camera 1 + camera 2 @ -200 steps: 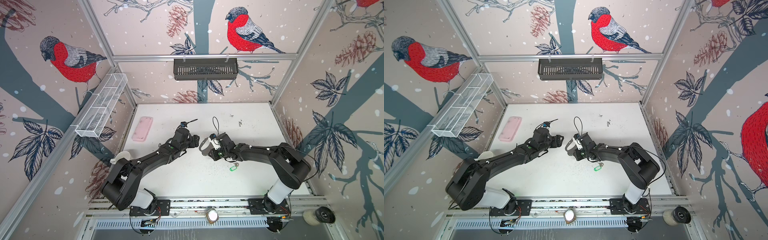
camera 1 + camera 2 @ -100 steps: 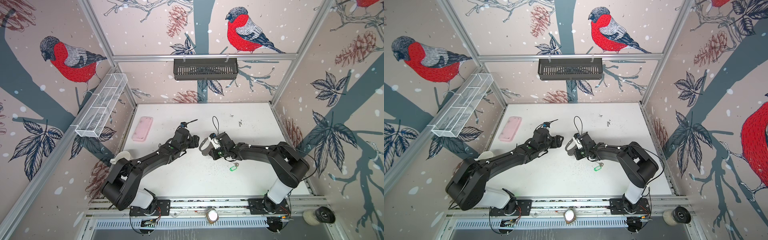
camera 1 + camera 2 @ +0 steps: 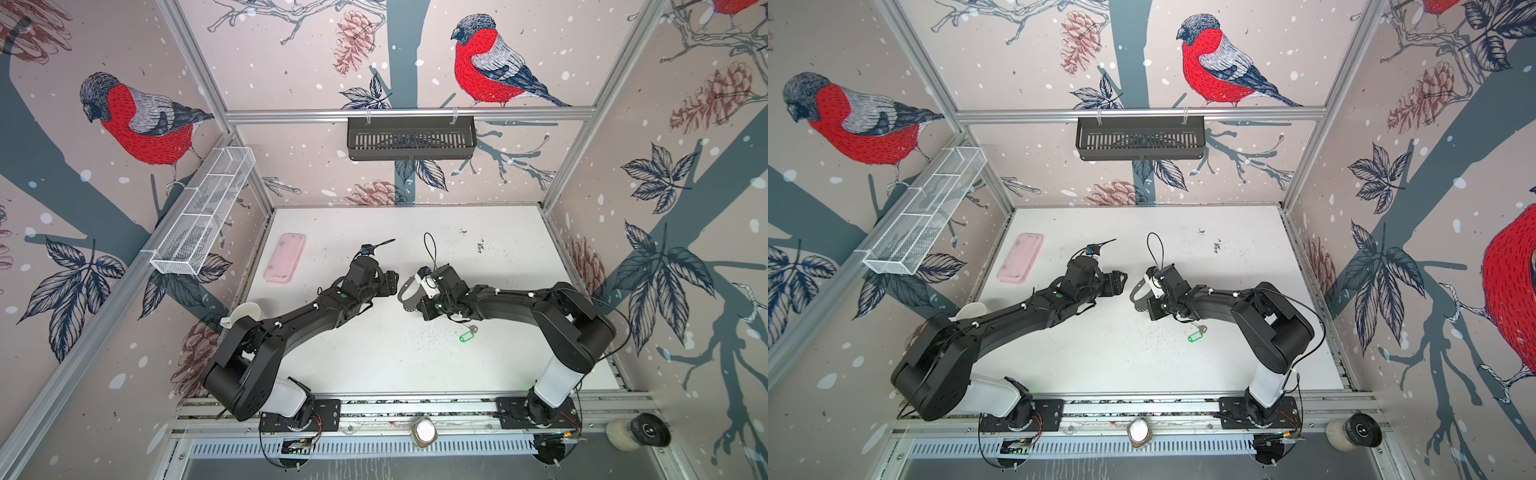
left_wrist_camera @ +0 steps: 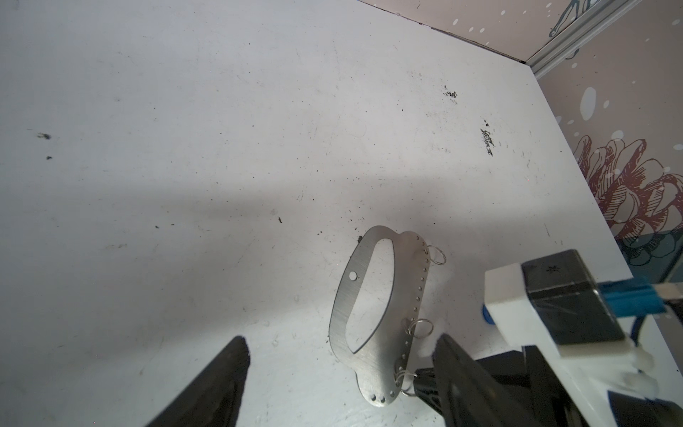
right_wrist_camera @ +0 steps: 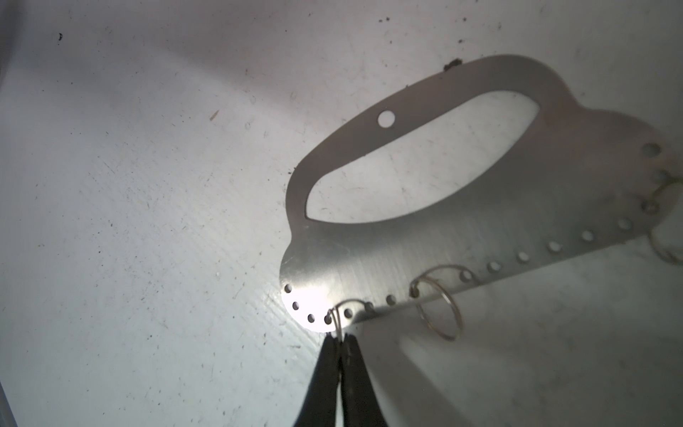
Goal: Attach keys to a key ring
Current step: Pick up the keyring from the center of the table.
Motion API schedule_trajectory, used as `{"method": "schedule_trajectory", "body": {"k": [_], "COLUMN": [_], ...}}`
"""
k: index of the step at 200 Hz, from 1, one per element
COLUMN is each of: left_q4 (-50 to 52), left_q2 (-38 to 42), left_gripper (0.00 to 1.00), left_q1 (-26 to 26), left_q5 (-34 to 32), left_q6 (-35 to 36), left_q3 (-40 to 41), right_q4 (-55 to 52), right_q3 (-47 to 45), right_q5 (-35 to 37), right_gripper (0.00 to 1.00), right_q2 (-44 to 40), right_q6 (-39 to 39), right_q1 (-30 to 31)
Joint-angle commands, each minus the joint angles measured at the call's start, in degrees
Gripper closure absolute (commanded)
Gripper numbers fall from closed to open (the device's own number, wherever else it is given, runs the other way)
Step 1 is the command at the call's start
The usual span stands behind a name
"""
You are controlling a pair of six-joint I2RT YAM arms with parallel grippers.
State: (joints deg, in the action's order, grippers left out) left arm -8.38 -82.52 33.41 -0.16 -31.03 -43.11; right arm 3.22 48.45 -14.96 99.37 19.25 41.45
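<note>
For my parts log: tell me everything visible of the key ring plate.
The key ring is a thin, flat, brushed grey metal plate with a large oval cutout, one round hole on the handle band and small holes along its curved edge. Three wire rings hang there; the shut right gripper pinches the end one. It seems tilted over the white table.

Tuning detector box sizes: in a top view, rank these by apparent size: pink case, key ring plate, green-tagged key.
1. pink case, clearly the largest.
2. key ring plate, tilted and partly hidden, so it may look smaller than it is.
3. green-tagged key, the smallest.
</note>
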Motion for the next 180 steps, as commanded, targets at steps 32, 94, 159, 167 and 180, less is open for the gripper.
{"method": "schedule_trajectory", "body": {"k": [32,94,159,167,180], "left_q4": [0.46,1.95,1.12,0.68,-0.18], "left_q2": [1.76,4.97,8.87,9.44,10.32], "left_gripper": [0.21,0.21,0.2,0.2,0.2], "left_q1": [-0.01,-0.01,-0.03,-0.01,-0.01], "left_q5": [-0.79,-1.42,0.19,0.71,1.49], "left_q6": [0.92,1.89,4.51,4.8,4.94], "left_q3": [-0.04,-1.43,-1.76,-1.67,-1.49], "right_q4": [2.65,7.53,10.77,11.62,12.96], "right_q3": [-0.98,-3.95,-5.21,-5.48,-5.86], "right_q5": [1.48,6.17,10.29,10.48,10.48], "right_gripper": [0.97,0.99,1.0,1.0,1.0], "right_q2": [-1.76,-7.54,-13.08,-13.65,-14.7], "right_q6": [-1.72,-4.69,-8.35,-8.68,-9.12], "right_q1": [-0.08,-0.23,-0.32,-0.37,-0.49]}}
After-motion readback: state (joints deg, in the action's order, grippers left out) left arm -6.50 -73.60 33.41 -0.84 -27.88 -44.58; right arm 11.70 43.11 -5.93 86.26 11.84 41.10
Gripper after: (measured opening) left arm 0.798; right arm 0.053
